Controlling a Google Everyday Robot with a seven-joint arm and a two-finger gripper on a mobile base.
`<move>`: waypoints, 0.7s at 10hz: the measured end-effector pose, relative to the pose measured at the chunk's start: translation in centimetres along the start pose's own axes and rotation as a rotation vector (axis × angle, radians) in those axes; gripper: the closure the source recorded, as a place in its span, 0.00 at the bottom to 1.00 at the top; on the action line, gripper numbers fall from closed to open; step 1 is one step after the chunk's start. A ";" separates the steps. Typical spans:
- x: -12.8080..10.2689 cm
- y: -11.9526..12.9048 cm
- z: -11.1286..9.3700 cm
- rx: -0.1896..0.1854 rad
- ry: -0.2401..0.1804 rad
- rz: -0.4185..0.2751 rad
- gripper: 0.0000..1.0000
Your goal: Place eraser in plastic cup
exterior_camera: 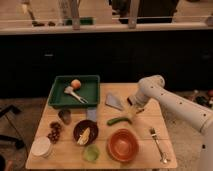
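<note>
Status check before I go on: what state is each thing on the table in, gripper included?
gripper: low over the table, beside the green vegetable.
plastic cup: upright, nothing seen inside.
orange bowl: upright, empty.
dark bowl: upright, something pale yellow inside.
green tray: holds an orange fruit and a utensil.
white container: upright, front left corner.
fork: lying flat, right of the orange bowl.
</note>
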 end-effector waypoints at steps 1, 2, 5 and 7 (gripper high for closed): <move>0.0 -0.6 0.1 0.006 -0.019 0.052 0.20; -0.2 -1.0 0.2 0.012 -0.032 0.087 0.20; -0.5 -2.2 0.9 0.023 -0.063 0.224 0.20; -0.2 -3.3 1.6 0.034 -0.075 0.275 0.20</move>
